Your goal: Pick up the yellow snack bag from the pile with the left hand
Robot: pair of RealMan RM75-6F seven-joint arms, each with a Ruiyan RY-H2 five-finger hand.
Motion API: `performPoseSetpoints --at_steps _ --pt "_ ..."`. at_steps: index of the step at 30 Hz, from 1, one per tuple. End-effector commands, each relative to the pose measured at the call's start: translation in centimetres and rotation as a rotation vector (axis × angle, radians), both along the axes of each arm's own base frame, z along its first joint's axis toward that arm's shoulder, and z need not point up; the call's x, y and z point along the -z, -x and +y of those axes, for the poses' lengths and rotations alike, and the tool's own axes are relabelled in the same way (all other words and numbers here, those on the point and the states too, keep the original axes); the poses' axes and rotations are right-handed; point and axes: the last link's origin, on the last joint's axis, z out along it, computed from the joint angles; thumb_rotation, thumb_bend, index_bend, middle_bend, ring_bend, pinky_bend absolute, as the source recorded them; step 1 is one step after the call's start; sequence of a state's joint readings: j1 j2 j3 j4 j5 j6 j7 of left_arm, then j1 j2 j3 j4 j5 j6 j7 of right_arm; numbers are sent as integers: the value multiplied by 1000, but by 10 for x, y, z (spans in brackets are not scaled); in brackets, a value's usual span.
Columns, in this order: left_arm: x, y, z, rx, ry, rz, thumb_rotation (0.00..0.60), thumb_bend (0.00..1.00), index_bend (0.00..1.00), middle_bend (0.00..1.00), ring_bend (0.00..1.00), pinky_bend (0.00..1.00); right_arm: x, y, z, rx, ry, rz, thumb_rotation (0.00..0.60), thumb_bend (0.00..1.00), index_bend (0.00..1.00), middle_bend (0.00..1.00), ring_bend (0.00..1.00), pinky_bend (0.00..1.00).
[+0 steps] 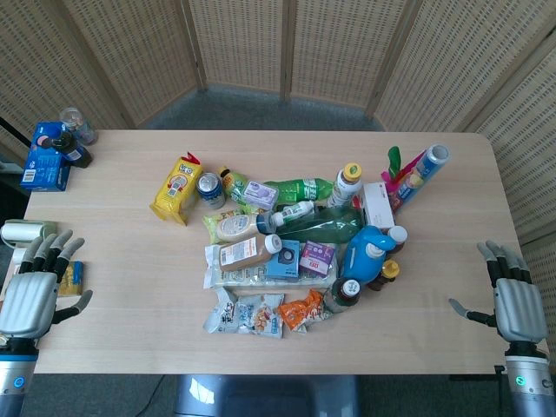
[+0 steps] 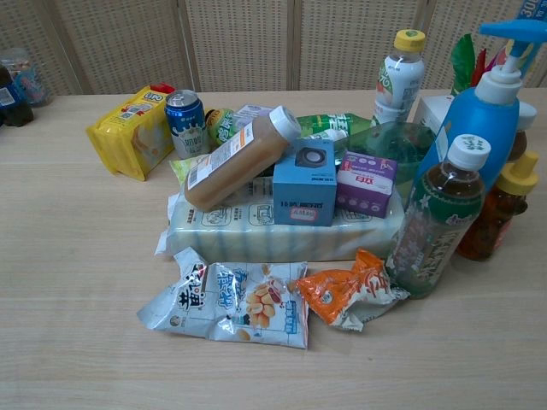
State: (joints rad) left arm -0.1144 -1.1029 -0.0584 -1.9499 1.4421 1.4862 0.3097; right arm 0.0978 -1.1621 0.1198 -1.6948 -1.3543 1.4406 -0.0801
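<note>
The yellow snack bag (image 1: 176, 187) lies at the left edge of the pile, its red end pointing away from me; the chest view shows the yellow snack bag (image 2: 132, 131) at the far left beside a blue can (image 2: 186, 123). My left hand (image 1: 35, 288) hovers at the table's left front edge, fingers spread, holding nothing, well short of the bag. My right hand (image 1: 511, 294) sits at the right front edge, fingers apart and empty. Neither hand appears in the chest view.
The pile holds a tan bottle (image 2: 237, 155), a blue box (image 2: 305, 181), a blue pump bottle (image 2: 483, 115), a tea bottle (image 2: 438, 218) and flat snack packets (image 2: 231, 302). A blue box and dark jar (image 1: 52, 155) stand at the back left.
</note>
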Motion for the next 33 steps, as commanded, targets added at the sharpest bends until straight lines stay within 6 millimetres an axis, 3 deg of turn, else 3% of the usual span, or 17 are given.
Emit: performPoseSetpoints --at_steps 1,8,12,23,33 --pt "2 0 0 0 5 2 600 301 144 4 18 0 1 0 -1 2 -1 -1 490 35 0 0 0 0" --pt "4 2 4 1 25 18 600 302 144 5 19 0 4 0 -4 1 -10 -4 493 35 0 0 0 0" --pt "2 7 17 5 40 54 600 301 142 4 19 0 6 -1 -6 -1 -8 -11 493 36 0 0 0 0" --pt "28 42 90 -66 106 128 600 301 0 0 0 0 -1 -1 -3 21 6 8 489 36 0 0 0 0" --pt "66 40 155 -69 151 150 600 301 0 0 0 0 -13 10 13 78 36 19 494 37 0 0 0 0"
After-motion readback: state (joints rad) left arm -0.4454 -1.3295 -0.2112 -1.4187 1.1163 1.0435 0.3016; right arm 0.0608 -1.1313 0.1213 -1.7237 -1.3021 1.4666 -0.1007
